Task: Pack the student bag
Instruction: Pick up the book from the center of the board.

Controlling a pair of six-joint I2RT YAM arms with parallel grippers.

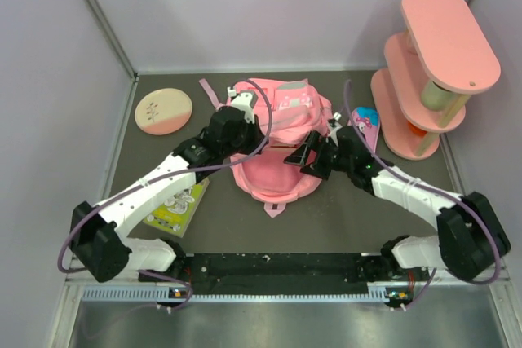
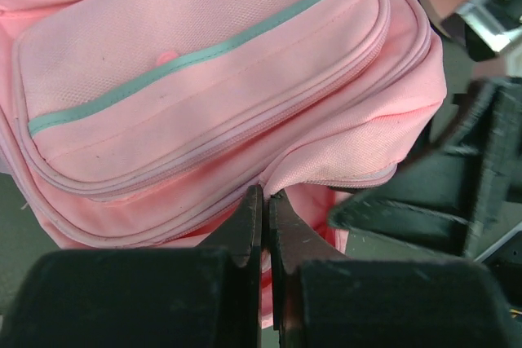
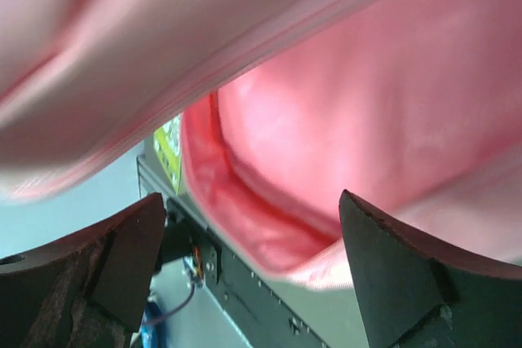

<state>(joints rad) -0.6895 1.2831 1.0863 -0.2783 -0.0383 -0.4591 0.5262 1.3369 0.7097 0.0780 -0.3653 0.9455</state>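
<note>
LAB SCENE: Blank white panels (image 1: 269, 6) in metal framing (image 1: 98, 14) enclose a dark surface (image 1: 342, 218), with two cabled robot arms (image 1: 155, 185) mounted on a rail (image 1: 277, 265) at its edge.

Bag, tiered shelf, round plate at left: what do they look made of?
The student bag: matte pink woven fabric, probably synthetic; fine weave, stitched seams and soft folds show. The tiered shelf: rigid, smooth matte pink boards, painted wood or plastic, cannot tell which. The round plate: smooth, beige and pink with a sprig print; ceramic or plastic, unclear.
</note>
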